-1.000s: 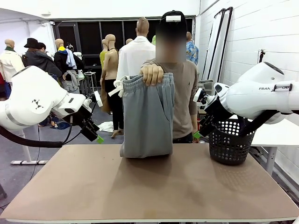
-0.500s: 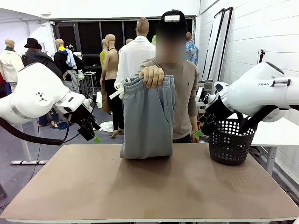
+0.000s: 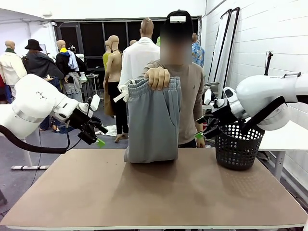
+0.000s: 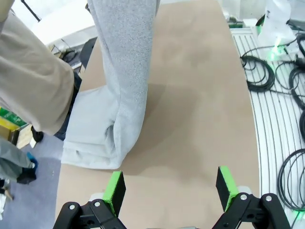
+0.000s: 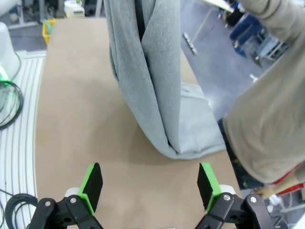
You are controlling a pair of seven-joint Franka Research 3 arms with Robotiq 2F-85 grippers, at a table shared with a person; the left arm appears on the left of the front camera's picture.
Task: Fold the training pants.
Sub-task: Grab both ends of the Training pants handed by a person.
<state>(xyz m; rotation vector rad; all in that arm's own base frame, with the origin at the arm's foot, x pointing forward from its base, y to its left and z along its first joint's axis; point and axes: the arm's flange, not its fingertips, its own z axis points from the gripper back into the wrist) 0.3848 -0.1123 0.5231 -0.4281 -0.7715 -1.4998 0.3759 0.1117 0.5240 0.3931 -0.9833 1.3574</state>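
I see the training pants [image 3: 153, 120], soft grey jersey doubled into a long rectangle, hanging from the person's hand [image 3: 158, 77] at the twelve o'clock edge of the table [image 3: 192, 192], with the lower fold slumped on the matte brown top. My left gripper [image 4: 171, 188] at ten o'clock and my right gripper [image 5: 150, 183] at two o'clock both stand spread wide and empty. A black perforated basket [image 3: 236, 149] sits at three o'clock.

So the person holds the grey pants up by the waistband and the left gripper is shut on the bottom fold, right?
No: the left gripper is open, short of the training pants, as the left wrist view shows. The person's hand does hold them up by the waistband.
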